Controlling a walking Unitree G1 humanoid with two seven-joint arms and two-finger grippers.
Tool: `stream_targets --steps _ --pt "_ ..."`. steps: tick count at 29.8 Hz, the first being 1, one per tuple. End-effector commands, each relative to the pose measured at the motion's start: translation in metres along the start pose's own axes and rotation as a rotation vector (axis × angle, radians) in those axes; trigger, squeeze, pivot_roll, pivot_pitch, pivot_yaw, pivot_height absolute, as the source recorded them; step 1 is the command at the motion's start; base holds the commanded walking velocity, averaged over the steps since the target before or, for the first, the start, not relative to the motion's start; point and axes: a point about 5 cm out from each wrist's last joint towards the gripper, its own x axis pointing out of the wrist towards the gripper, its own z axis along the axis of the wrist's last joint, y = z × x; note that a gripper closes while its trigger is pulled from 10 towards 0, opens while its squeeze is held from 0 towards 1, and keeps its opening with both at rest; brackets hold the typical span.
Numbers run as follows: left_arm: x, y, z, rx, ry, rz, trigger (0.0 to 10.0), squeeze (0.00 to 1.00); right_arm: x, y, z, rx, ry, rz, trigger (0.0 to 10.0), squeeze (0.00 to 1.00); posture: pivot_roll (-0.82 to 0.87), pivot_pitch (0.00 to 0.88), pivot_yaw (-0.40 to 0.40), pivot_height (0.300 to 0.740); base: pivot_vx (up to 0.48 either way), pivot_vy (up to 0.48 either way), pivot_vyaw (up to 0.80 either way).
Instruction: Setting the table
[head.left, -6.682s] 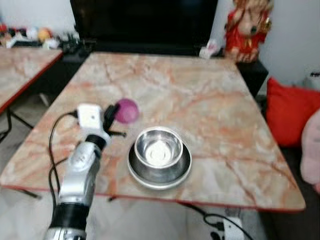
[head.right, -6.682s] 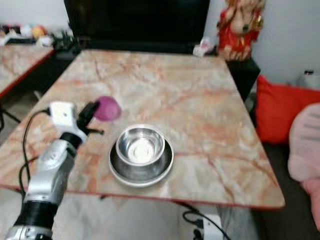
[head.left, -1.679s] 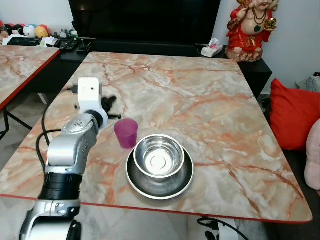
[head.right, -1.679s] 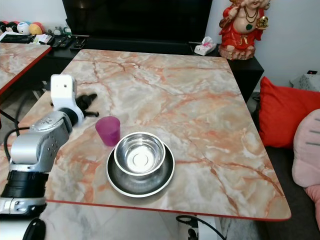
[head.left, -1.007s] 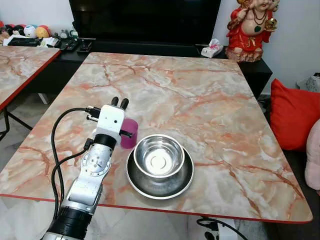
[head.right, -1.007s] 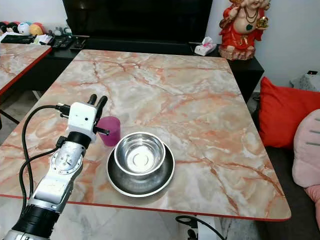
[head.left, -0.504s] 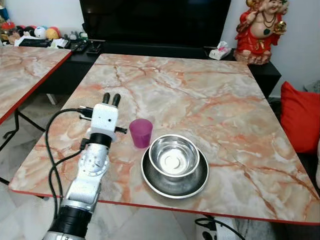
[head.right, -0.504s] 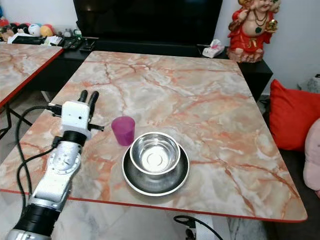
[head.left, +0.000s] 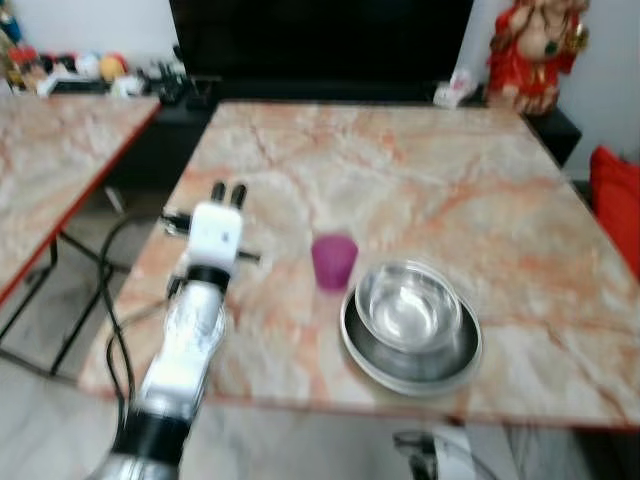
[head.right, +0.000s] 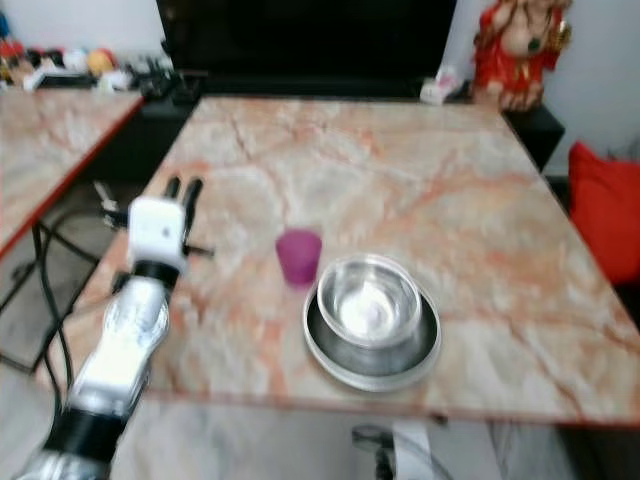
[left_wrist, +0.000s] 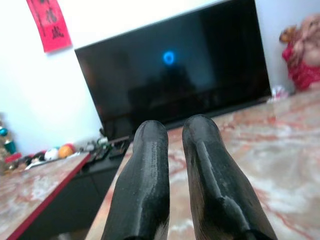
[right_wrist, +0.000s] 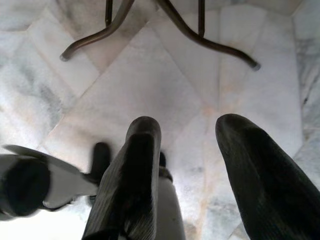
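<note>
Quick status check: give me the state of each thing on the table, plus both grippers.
Purple cup: upright on the table, ungripped.
Steel bowl: upright, nested on the plate.
Steel plate: flat near the table's front edge.
Left gripper: slightly open, empty, beside the cup.
Right gripper: open, empty, above the floor.

Bright, even light; both eye views blurred.

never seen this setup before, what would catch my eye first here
Likely the shiny steel bowl nested in a round steel plate near the front edge of the orange-veined marble table, with a small purple plastic cup standing just to its left. Next, the robot's silver left arm reaching over the table's left side, its left gripper with the two black fingers close together, apart from the cup.
</note>
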Motion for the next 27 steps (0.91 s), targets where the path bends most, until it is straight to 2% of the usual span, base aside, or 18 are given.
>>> stream_targets --steps 1,27 --pt "0.0004 0.0053 0.0009 0.022 -0.009 0.011 10.0 0.00 0.0007 0.0022 0.0015 0.006 -0.003 0.005 10.0 0.00 0.11 0.000 -0.016 0.740 0.000 0.480 0.00" --pt "0.0022 0.0061 0.0058 0.026 -0.025 0.027 10.0 0.00 0.0011 0.0030 0.0035 -0.015 -0.007 0.024 10.0 0.00 0.12 0.000 -0.018 0.740 0.000 0.480 0.00"
